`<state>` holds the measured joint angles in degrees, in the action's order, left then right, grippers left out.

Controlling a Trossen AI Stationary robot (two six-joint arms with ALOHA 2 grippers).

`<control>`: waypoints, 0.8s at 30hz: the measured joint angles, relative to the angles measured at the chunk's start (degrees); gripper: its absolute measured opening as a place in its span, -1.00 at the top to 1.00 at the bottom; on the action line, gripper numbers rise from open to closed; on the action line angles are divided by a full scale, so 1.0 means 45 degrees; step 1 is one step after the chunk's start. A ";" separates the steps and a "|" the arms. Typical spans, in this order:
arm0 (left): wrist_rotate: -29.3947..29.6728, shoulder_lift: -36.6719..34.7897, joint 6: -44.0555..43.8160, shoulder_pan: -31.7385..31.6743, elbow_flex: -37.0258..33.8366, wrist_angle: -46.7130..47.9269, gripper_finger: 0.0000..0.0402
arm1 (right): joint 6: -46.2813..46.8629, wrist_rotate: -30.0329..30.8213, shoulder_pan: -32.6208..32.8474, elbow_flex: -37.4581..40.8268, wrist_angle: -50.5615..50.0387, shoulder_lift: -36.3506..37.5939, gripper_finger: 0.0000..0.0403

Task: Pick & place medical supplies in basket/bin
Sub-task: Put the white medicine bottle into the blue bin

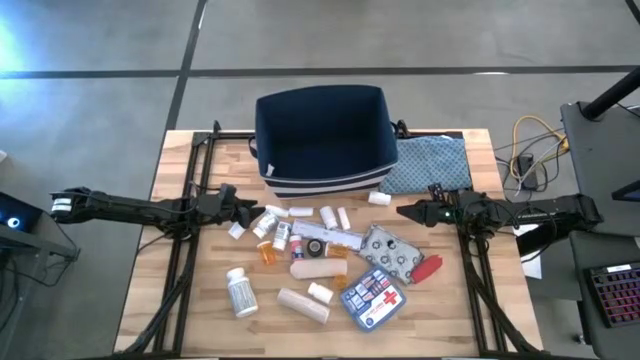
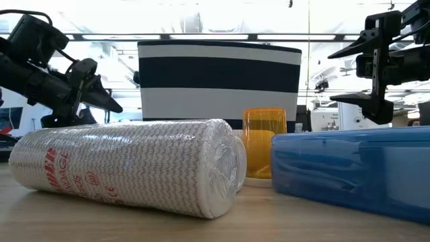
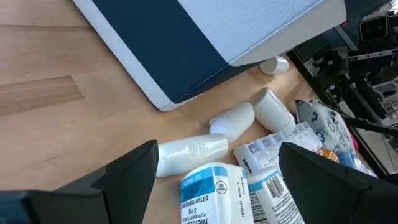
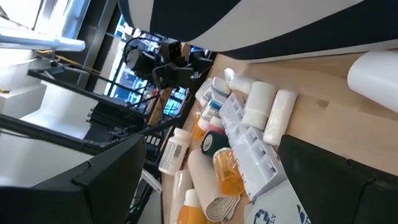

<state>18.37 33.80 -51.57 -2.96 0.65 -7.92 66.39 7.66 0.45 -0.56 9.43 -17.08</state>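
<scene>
Medical supplies lie scattered on the wooden counter (image 1: 180, 310) in front of the navy bin (image 1: 322, 135), which stands at the far middle of the counter with white stripes near its base and its long axis across the counter.

On the left, the left hand (image 1: 250, 210) hovers low at the left edge of the pile, pointing right toward it. Its fingers (image 3: 124, 171) are spread wide and hold nothing; between them the left wrist view shows a white pill bottle (image 3: 211, 196) with a blue-and-white label.

Near the front left lies another white pill bottle (image 1: 240, 292), its long axis running front to back. Right of it, a beige bandage roll (image 1: 303, 304) lies aslant. An orange vial (image 1: 268, 254) lies in the pile's middle. A silver printed packet (image 1: 392, 255) lies flat, a red tool (image 1: 428, 268) touching its right side. The blue first-aid pouch (image 1: 373, 295) with a red cross lies at the front, turned diagonally.

On the right, the right hand (image 1: 407, 212) hangs above the counter, pointing left, its fingers (image 4: 102, 180) spread apart and empty. A patterned cloth (image 1: 430, 162) lies beside the bin's right side.
</scene>
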 joint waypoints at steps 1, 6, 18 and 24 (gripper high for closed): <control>0.0002 -0.0002 0.0005 -0.0002 -0.0002 0.0000 -0.55 | -0.0005 -0.0003 0.0000 0.0000 0.0000 0.0000 -0.76; 0.0000 0.0000 0.0001 -0.0003 0.0000 0.0000 -0.55 | -0.0054 -0.0010 0.0000 0.0000 0.0004 0.0000 -0.76; 0.0002 -0.0002 0.0003 0.0000 -0.0002 0.0002 -0.55 | 0.0453 -0.0645 0.0003 0.0005 0.0034 0.0002 -0.76; 0.0005 -0.0004 0.0001 0.0000 0.0003 0.0001 -0.55 | 0.0168 -0.0758 0.0029 0.0001 0.0045 -0.0154 -0.76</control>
<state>18.39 33.78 -51.57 -2.96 0.66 -7.92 67.14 4.25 0.58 -0.55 9.63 -17.78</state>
